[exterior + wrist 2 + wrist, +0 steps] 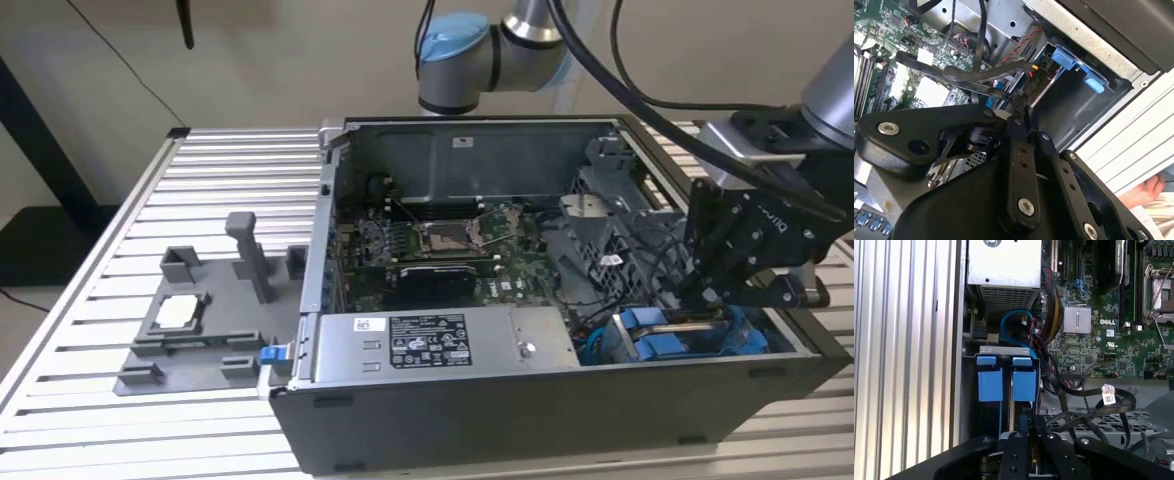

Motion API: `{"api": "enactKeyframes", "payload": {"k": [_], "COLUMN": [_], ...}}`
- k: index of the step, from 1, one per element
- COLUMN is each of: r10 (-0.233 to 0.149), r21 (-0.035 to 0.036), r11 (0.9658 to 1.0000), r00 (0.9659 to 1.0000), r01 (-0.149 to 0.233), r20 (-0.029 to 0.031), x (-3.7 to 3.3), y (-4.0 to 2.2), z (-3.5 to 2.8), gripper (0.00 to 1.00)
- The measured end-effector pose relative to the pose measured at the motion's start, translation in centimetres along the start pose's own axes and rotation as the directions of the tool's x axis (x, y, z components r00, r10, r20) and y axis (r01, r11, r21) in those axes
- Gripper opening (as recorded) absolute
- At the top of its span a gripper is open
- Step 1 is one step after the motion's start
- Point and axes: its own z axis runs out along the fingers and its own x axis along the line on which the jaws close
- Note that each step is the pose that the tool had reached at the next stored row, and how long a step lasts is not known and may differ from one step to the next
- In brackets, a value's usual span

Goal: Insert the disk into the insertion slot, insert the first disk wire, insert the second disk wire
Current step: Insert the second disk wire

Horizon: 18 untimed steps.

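Exterior view first: one open computer case (561, 400) lies on a slatted aluminium bench (214, 180), and the single gripper (707, 300) reaches down into the case's corner nearest the exterior view's right, where the bright blue plastic of the insertion slot (667, 340) shows. A grey power-supply box (441, 345) runs along the case's near wall, the motherboard (454, 250) with its open processor socket lies behind it, and one grey fixture plate (200, 330) sits on the bench toward the exterior view's left.

The first wrist view counts two blue tabs (990, 380) side by side at the head of the insertion slot, with the gripper's dark linkage directly over the bay's other end. A thin pale edge between the tabs may be the disk (1010, 410) seated on edge in the bay, though I cannot be sure of that. Several black cables (1079, 410) loop just beside the bay, one carrying a white tag.

In the second wrist view the fingers (1021, 150) stand close together at the mouth of the bay, right beside a black cable (979, 75). They are most likely clamped on something, not simply drawn together. A person's hand (1149, 192) rests at the bench edge outside the case.

My reading is that the work is at the slot itself: either finishing the disk's seating or starting on the first wire. Either calls for a straight, well-aligned push in a cramped corner without snagging the loose cables.
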Motion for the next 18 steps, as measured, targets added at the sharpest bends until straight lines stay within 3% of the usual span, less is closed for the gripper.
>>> {"api": "enactKeyframes", "payload": {"k": [18], "r10": [0.026], "r21": [0.0025], "r11": [0.9997], "r00": [0.9997], "r01": [-0.026], "r20": [0.0027], "x": [0.01], "y": [-0.07], "z": [0.42], "gripper": [0.16]}}
